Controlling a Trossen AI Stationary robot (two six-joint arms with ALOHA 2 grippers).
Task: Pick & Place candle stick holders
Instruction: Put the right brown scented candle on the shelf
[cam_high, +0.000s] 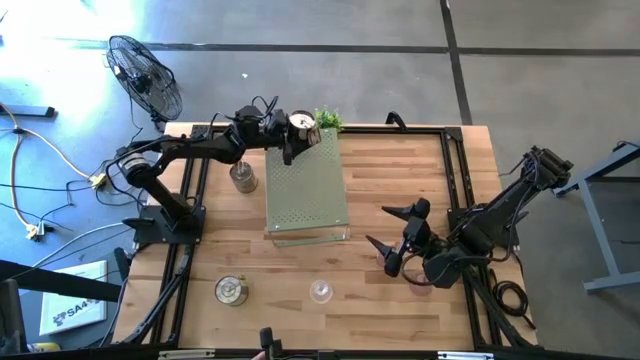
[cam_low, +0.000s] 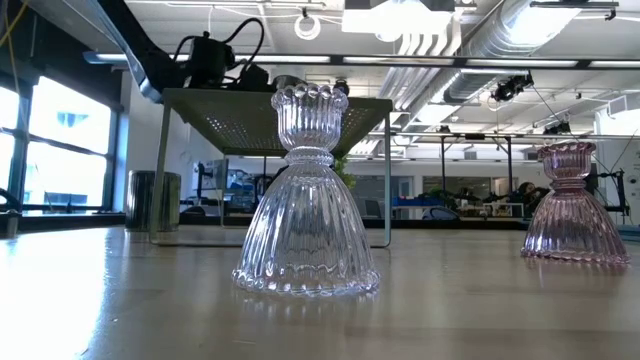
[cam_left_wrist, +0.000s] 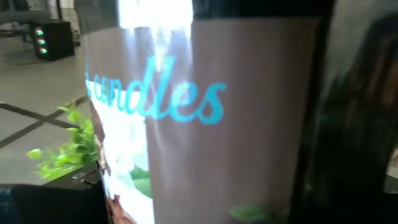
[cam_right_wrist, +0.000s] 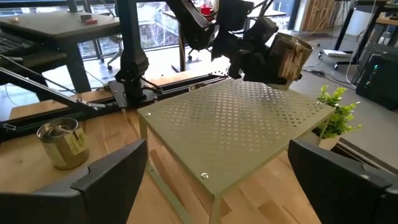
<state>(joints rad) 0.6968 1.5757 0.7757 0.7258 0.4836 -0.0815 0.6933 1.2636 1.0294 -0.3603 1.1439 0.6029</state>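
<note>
Our left gripper (cam_high: 293, 128) pinches a labelled metal candle holder (cam_right_wrist: 287, 57) above the perforated board's (cam_high: 305, 185) far corner (beside the plant (cam_high: 328, 119)); we should lower it level before releasing. Our right gripper (cam_high: 400, 232) waits spread open.

The label of the held tin (cam_left_wrist: 205, 124) reads "candles".

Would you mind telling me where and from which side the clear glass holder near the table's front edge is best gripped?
I'd grip the clear glass holder at its narrow waist, just under the scalloped cup, coming from above. It stands upright, apart from the pink glass holder, and the ribbed skirt flares too wide for a secure pinch. The right gripper, open, is nearest.
</note>
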